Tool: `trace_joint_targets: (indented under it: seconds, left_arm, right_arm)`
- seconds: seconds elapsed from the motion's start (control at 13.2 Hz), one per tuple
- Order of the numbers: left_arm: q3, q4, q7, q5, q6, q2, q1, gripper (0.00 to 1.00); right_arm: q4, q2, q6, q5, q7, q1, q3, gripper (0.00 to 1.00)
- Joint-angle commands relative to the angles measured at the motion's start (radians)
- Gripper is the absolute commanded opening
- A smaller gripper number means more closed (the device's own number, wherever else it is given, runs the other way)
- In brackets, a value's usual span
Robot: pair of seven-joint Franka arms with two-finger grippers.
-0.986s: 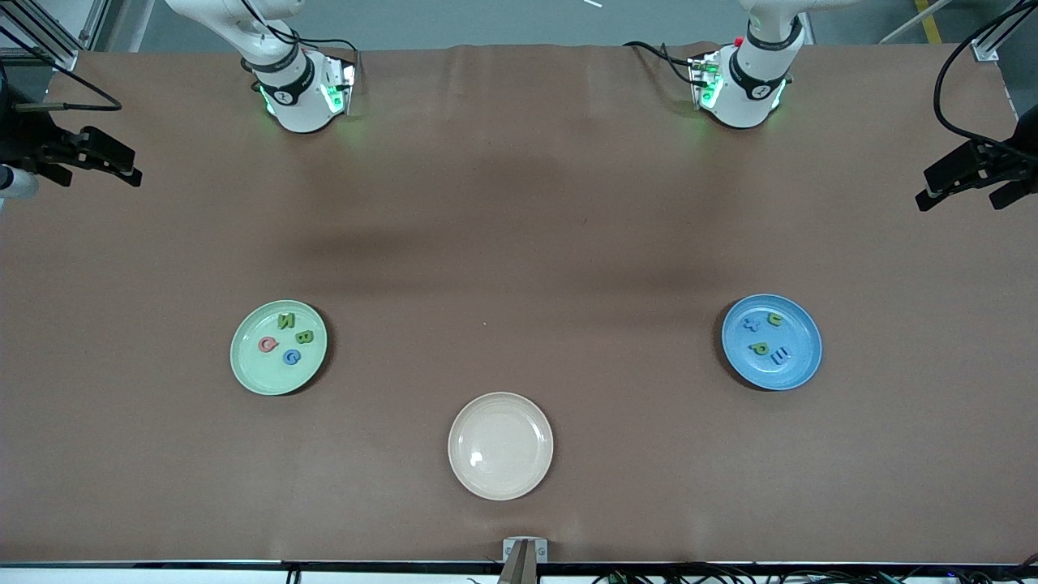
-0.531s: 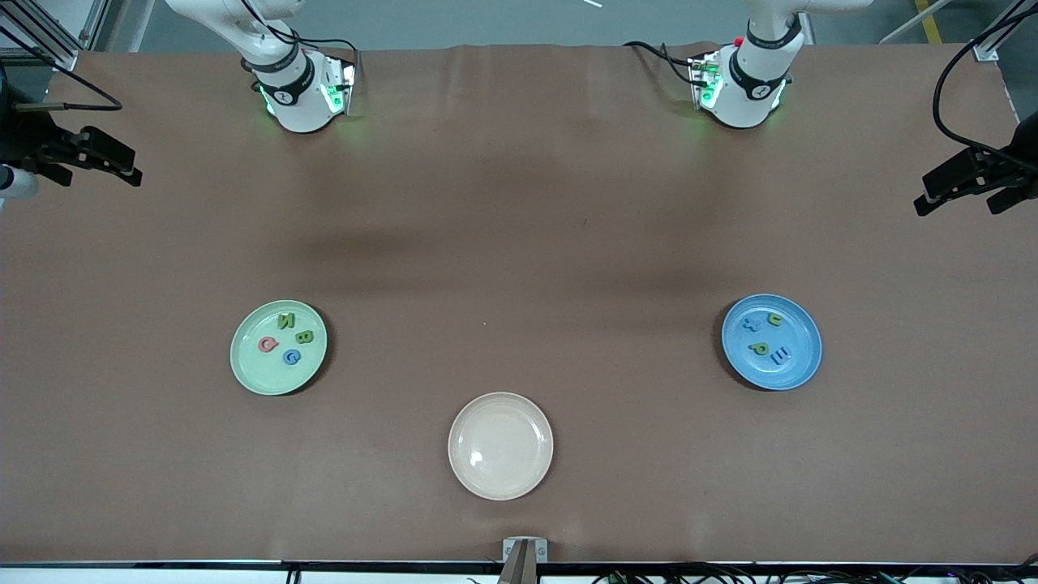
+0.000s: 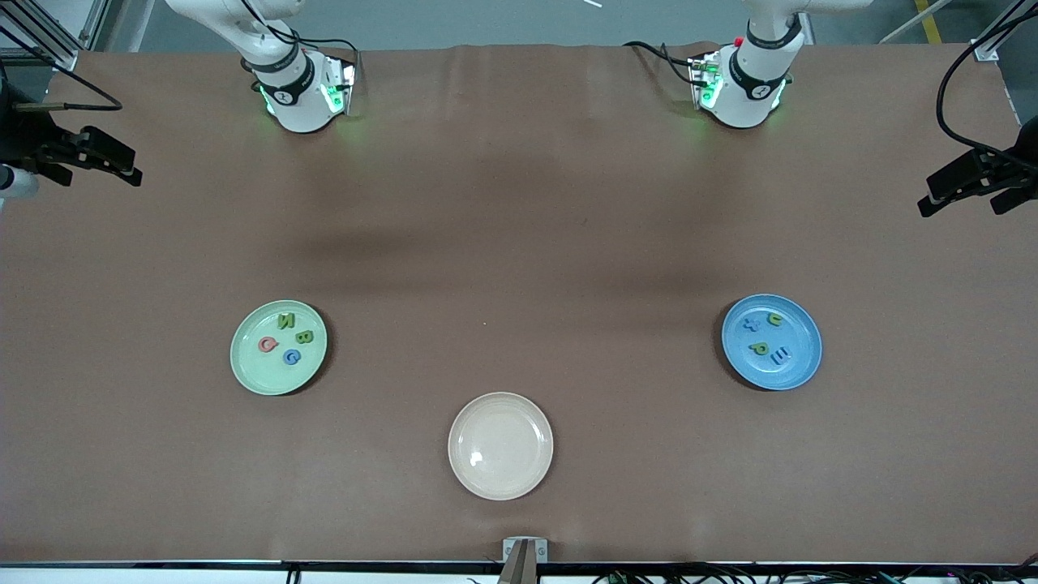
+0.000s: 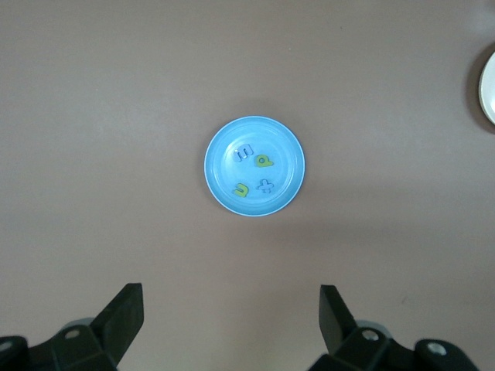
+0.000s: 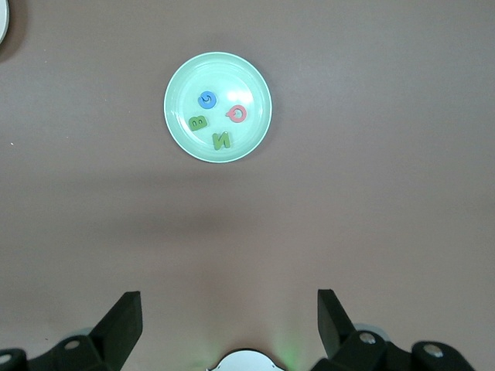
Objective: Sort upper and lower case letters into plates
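A mint green plate (image 3: 243,369) toward the right arm's end holds several letters: a green N (image 3: 286,319), a green B (image 3: 304,337), a red one (image 3: 268,345) and a blue one (image 3: 292,357). The sky blue plate (image 3: 804,369) toward the left arm's end holds several letters too, two green (image 3: 760,348) and two blue (image 3: 780,354). My right gripper (image 5: 230,295) hangs open and empty high over its end of the table (image 3: 81,158), looking down on the green plate (image 5: 179,131). My left gripper (image 4: 232,290) is likewise open and empty, high over its own end (image 3: 969,186), with the blue plate (image 4: 220,185) below.
An empty cream-beige plate (image 3: 500,445) lies between the two plates, nearer the front camera; its edge shows in the left wrist view (image 4: 489,85). A small grey bracket (image 3: 525,550) sits at the table's front edge. The brown table cover (image 3: 519,243) spans the whole table.
The left gripper has drifted slightly over its end of the table. The right gripper, plates and letters have not moved.
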Motion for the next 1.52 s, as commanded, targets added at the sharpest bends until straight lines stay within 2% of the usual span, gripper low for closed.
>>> trace_joint_targets:
  seconds: [0.0,1.44]
  left_arm:
    - [-0.103,0.022,0.003,0.018,-0.01,0.006,0.089,1.0]
    - [-0.118,0.049,0.012,0.046,0.011,0.029,0.088,1.0]
  right_arm:
    - [-0.023,-0.025,0.005,0.001,-0.01,-0.012,0.01,1.0]
    - [-0.023,-0.025,0.005,0.001,-0.008,-0.014,0.011,1.0]
